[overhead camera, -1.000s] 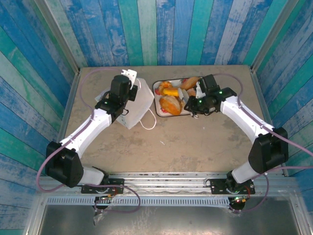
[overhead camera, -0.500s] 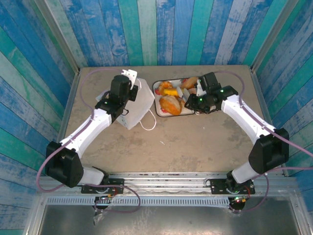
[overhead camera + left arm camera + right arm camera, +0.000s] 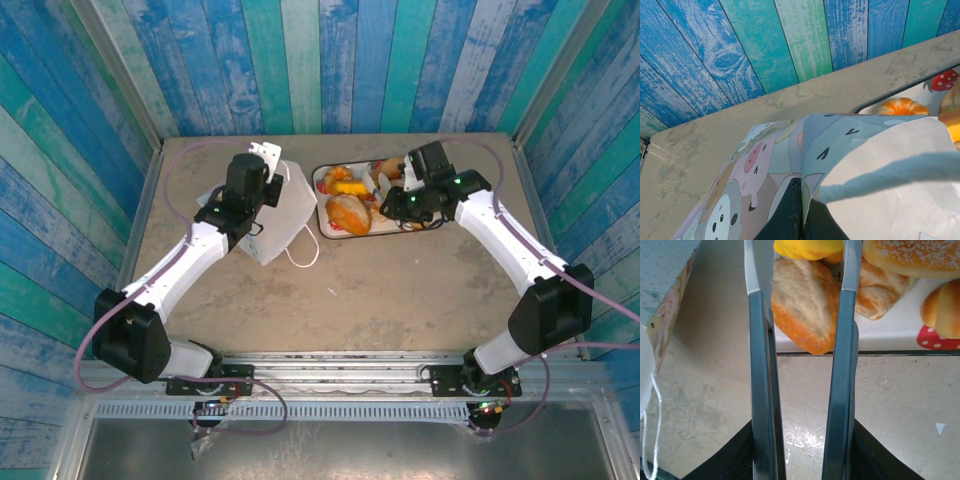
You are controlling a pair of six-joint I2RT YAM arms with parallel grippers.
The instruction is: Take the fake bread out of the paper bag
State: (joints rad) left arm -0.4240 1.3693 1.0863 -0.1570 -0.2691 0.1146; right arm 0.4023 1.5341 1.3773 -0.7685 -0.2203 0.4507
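Observation:
The white paper bag (image 3: 285, 218) lies tipped over at left of centre, its cord handle (image 3: 303, 252) trailing toward me. My left gripper (image 3: 262, 170) is shut on the bag's rim; the left wrist view shows the dark fingers (image 3: 790, 215) pinching the paper edge (image 3: 880, 190) beside the cartoon-printed panel (image 3: 740, 175). Several pieces of fake bread (image 3: 350, 212) lie on the strawberry-print tray (image 3: 322, 178). My right gripper (image 3: 398, 195) hovers open over the tray's right side. A golden roll (image 3: 802, 305) lies on the tray between its fingers (image 3: 754, 340), not gripped.
The tray's front rim (image 3: 890, 335) runs across the right wrist view, with bare tan tabletop (image 3: 805, 390) below it. The bag's corner (image 3: 665, 280) and cord (image 3: 655, 405) sit left of the right gripper. Blue plank walls (image 3: 330, 60) close the table in.
My right gripper has risen a little over the tray and its jaws have widened a little. The left gripper and the bag have stayed put.

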